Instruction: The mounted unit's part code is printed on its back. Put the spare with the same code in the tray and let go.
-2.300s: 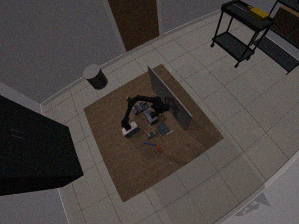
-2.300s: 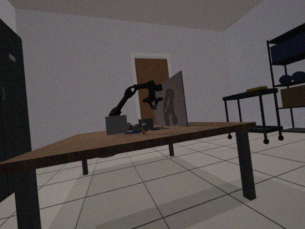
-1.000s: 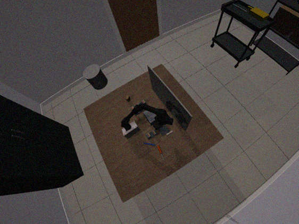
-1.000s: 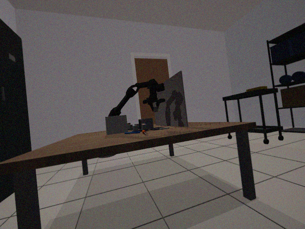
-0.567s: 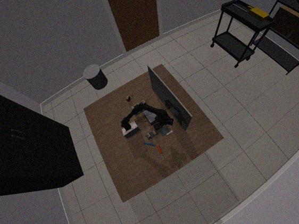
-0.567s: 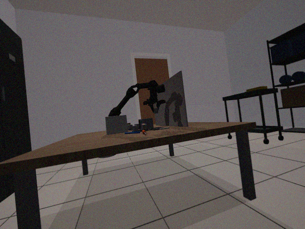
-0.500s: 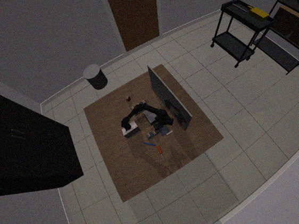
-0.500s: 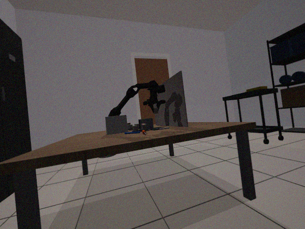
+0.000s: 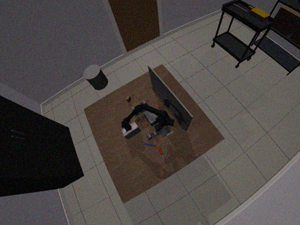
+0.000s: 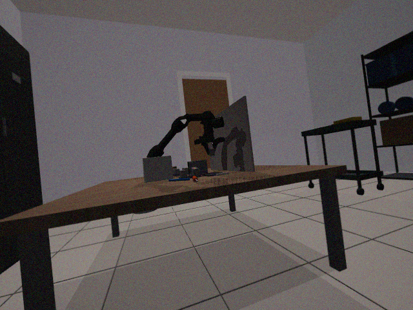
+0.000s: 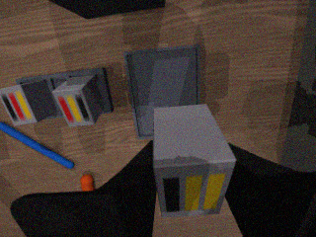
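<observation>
My gripper [image 10: 211, 146] [image 11: 181, 143] is shut on a grey block-shaped spare [image 11: 190, 130], held well above the table. The face toward the wrist camera shows black, yellow and yellow bars. The open grey tray [image 11: 143, 74] [image 9: 164, 132] lies below; the held spare hides its near right corner in the wrist view. Left of the tray, a rack [image 11: 108, 94] holds two other spares: one [image 11: 20, 105] with black, red and yellow bars, one [image 11: 74, 105] with red, yellow and black. I cannot make out the mounted unit or its code.
A tall grey panel [image 9: 167, 95] [image 10: 233, 133] stands upright beyond the arm. A blue pen [image 9: 149, 144] [image 11: 37, 144] and an orange-handled screwdriver [image 9: 160, 149] [image 11: 87, 183] lie near the rack. A grey box [image 9: 151, 117] stands near the tray, under the arm.
</observation>
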Robot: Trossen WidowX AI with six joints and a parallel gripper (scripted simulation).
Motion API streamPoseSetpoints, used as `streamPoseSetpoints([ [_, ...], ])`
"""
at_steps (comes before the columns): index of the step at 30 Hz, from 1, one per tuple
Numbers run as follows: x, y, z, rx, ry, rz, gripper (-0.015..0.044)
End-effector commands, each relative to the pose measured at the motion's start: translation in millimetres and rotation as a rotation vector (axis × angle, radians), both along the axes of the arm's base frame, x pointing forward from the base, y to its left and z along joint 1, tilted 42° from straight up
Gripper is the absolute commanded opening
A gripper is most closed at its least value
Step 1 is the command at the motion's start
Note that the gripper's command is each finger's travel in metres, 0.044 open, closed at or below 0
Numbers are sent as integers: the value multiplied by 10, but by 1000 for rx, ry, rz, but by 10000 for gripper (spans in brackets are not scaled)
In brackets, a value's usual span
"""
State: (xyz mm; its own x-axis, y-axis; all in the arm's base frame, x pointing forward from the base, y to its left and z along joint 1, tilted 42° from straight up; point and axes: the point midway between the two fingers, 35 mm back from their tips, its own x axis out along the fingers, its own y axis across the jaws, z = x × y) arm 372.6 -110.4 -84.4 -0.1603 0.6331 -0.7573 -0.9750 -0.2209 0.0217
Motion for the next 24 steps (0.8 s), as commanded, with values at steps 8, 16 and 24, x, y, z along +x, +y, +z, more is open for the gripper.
streamPoseSetpoints([
  [8,-4,61,-79,4,-1,-7,0],
  [16,-9,104,-132,4,-1,-7,0],
  [24,-17,147,-184,4,-1,-7,0],
])
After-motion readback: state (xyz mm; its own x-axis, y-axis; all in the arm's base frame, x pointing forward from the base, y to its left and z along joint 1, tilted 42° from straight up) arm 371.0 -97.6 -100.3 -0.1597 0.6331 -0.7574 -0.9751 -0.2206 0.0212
